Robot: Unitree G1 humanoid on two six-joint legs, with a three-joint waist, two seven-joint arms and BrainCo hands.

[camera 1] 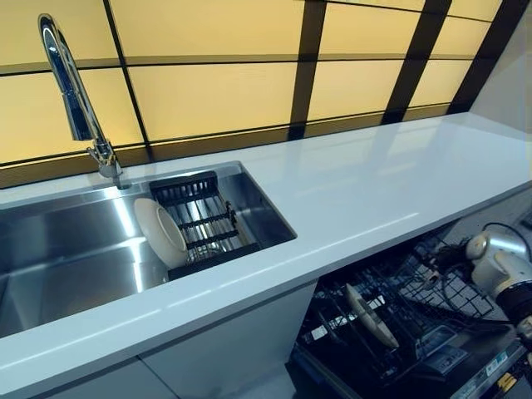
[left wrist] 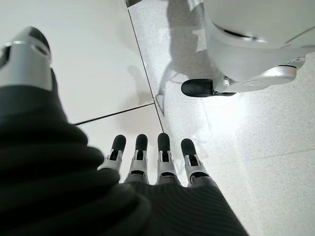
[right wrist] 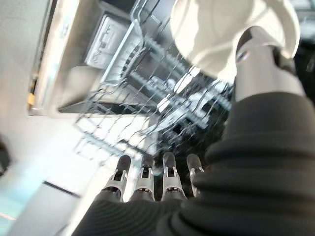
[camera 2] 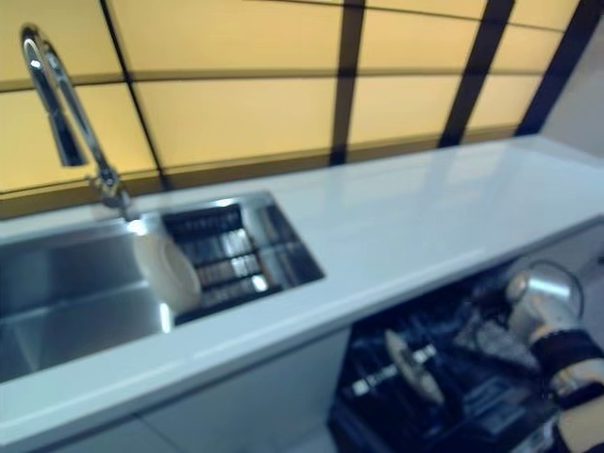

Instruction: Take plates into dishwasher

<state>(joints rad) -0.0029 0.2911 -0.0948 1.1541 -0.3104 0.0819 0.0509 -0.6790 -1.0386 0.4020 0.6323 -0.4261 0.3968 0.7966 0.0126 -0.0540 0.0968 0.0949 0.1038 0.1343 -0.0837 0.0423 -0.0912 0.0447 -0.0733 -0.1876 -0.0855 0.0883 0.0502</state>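
A white plate (camera 1: 158,232) leans upright against a black dish rack (camera 1: 208,223) inside the steel sink (camera 1: 66,249). A second white plate (camera 1: 371,317) stands on edge in the lower rack (camera 1: 416,291) of the open dishwasher under the counter. In the right wrist view my right hand (right wrist: 152,183) hovers over that rack, its fingers straight and empty, and the same plate (right wrist: 216,34) shows just beyond the thumb. My left hand (left wrist: 147,157) appears only in its own wrist view, hanging over the floor with straight fingers and holding nothing.
A long white counter (camera 1: 374,183) runs to the right of the sink, above the dishwasher. A tall chrome faucet (camera 1: 75,91) rises at the sink's back left. Yellow wall panels with dark strips stand behind.
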